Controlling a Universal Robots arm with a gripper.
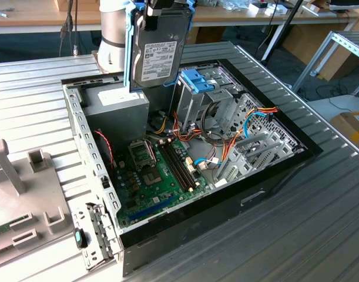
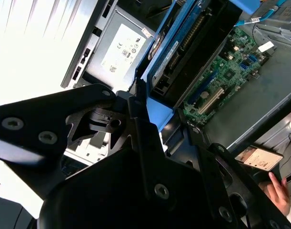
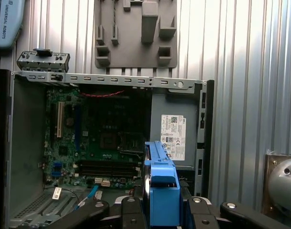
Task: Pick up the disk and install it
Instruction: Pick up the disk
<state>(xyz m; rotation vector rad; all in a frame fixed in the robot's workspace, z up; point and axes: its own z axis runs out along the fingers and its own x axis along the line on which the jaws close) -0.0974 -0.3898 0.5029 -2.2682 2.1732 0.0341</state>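
The disk (image 1: 158, 51) hangs upright above the open computer case (image 1: 273, 182), its white label facing the camera and a light-blue rail frame (image 1: 128, 47) along its edges. My gripper (image 1: 160, 10) is shut on the disk's top end, over the back of the case beside the power supply. In the first wrist view the blue rail (image 3: 162, 186) sits between the black fingers (image 3: 132, 212). The second wrist view shows the disk (image 2: 183, 47) edge-on above the motherboard (image 2: 231, 71).
An upright metal drive cage with a blue tab (image 1: 197, 82) stands just to the exterior view's right of the disk. The grey power supply (image 1: 117, 108) lies below it. A grey fixture plate (image 1: 14, 205) lies at the left. A person's hand (image 2: 278, 191) rests near the case.
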